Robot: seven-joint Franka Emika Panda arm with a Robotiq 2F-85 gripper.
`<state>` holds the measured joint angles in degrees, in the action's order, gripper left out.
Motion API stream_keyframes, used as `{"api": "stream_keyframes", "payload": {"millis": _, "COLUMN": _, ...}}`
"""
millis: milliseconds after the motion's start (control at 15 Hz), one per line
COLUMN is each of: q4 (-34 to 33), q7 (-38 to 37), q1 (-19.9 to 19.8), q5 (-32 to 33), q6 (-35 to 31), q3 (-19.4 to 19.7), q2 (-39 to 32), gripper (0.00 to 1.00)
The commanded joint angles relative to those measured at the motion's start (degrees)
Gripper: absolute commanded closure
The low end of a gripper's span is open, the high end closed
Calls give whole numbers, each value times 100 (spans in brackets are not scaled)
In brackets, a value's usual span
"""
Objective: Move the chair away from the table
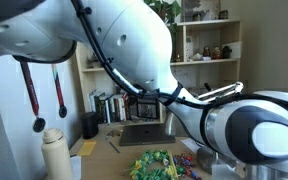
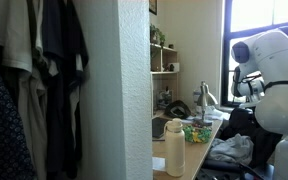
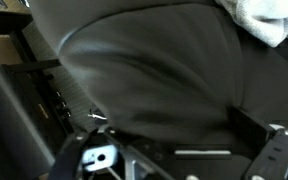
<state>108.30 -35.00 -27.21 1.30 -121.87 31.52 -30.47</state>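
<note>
Black padded chair filled the wrist cam view. End effector hung close to it w/ jaws spread wide.

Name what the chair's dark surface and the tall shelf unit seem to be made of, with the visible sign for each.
The chair looks like black leather or faux leather: smooth, with a soft sheen, creases and dull highlights. The shelf unit looks like light wood or wood-look board, matte: even pale tan colour, grain too small to see.
</note>
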Motion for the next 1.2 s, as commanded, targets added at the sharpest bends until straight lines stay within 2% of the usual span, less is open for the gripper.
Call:
{"api": "stream_keyframes", "payload": {"millis": 0, "q4": -432, "q7": -292, "q1": -328, "q5": -66, "q6": -28, "q3": 266, "q2": -503, "gripper": 0}}
{"api": "stream_keyframes", "payload": {"millis": 667, "q4": -482, "q7": 156, "q1": -616, "q5": -374, "q6": 86, "q3": 422, "q2": -554, "gripper": 0}}
{"api": "stream_keyframes", "payload": {"millis": 867, "q4": -520, "q7": 10, "q1": -509, "q5": -375, "q6": 178, "q3": 422, "q2": -497, "gripper": 0}}
{"api": "stream_keyframes", "payload": {"millis": 1133, "q4": -513, "q7": -189, "q1": -128, "q5": -38, "q6": 295, "q3": 590, "q2": -244, "gripper": 0}}
